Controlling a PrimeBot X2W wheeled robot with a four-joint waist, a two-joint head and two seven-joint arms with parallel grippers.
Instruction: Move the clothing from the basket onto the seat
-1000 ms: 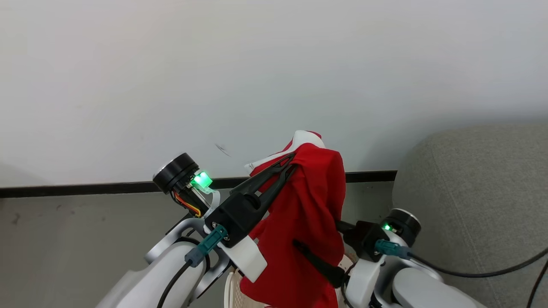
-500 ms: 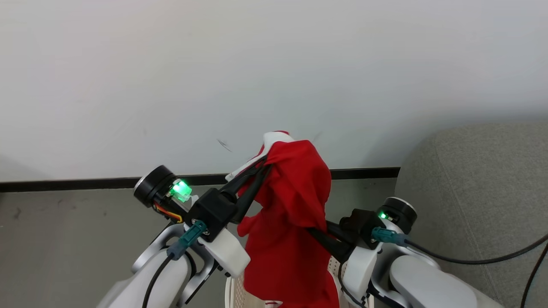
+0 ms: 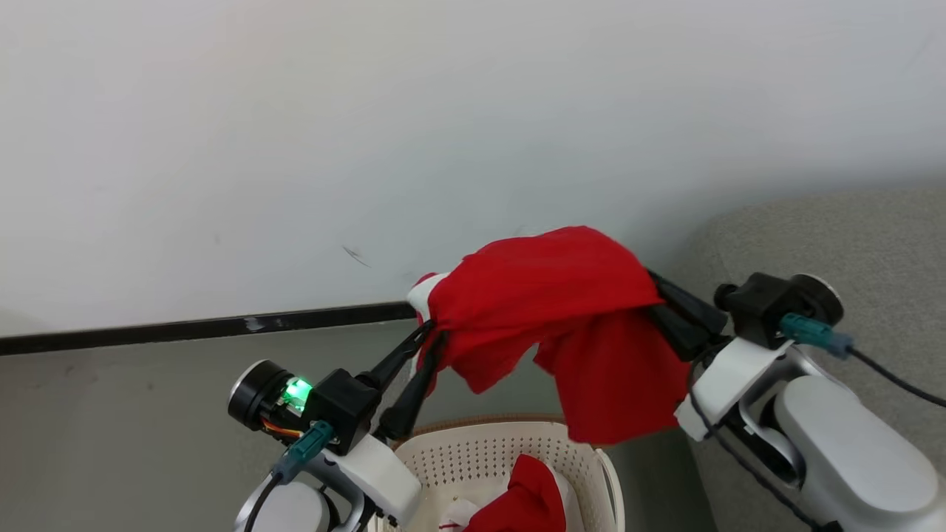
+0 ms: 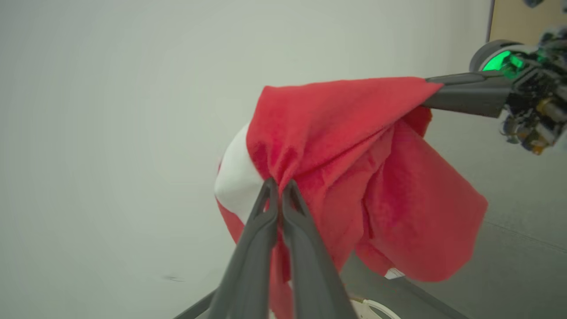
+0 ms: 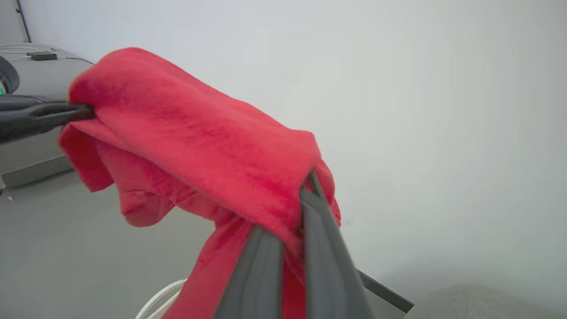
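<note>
A red garment of the clothing hangs stretched in the air between my two grippers, above the basket. My left gripper is shut on its left end, by a white patch. My right gripper is shut on its right end, with a red flap drooping below. The left wrist view has the left gripper pinching the cloth, and the right wrist view has the right gripper buried in its folds. More red and white clothing lies inside the basket. The grey-green seat stands at the right.
A pale wall with a dark baseboard runs behind the grey floor. A black cable trails from my right wrist over the seat.
The right gripper closed on the garment and rose to the right. The cloth went from a hanging bundle to a span between both grippers. The left gripper dropped lower.
</note>
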